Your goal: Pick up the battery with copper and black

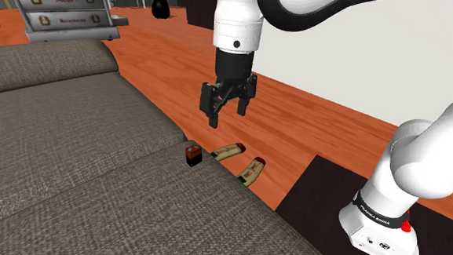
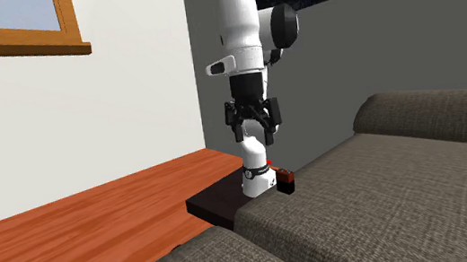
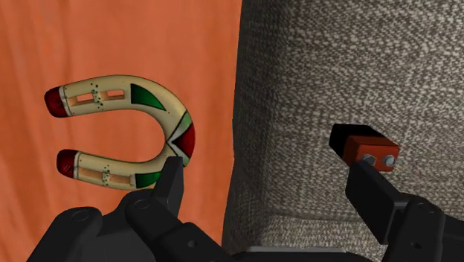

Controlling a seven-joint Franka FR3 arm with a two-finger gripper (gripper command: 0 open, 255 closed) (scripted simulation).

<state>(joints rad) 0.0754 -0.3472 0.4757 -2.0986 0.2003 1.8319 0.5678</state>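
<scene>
The battery (image 1: pixel 192 154), a small black block with a copper-coloured end carrying two terminals, stands on the grey woven sofa (image 1: pixel 78 176) right at the seat's edge above the orange wood floor (image 1: pixel 295 120). It sits loose on the cushion, in no tray or box, so nothing has to be opened or cleared to reach it. The pincer (image 1: pixel 228 115) hangs above that edge, pointing down with its two black fingers spread wide and nothing between them, a sensible stance for coming down over so small a thing. In the wrist view the battery (image 3: pixel 368 148) lies just beside one finger rather than in the gap, so I judge the pincer (image 3: pixel 266 167) needs a sideways shift before it lowers. On the floor beside the sofa lies a cream horseshoe-shaped piece (image 3: pixel 160 112) with red tips and green marks, possibly a toy magnet, well clear of the battery. The perch is risky: a nudge could tip the battery onto the floor
</scene>
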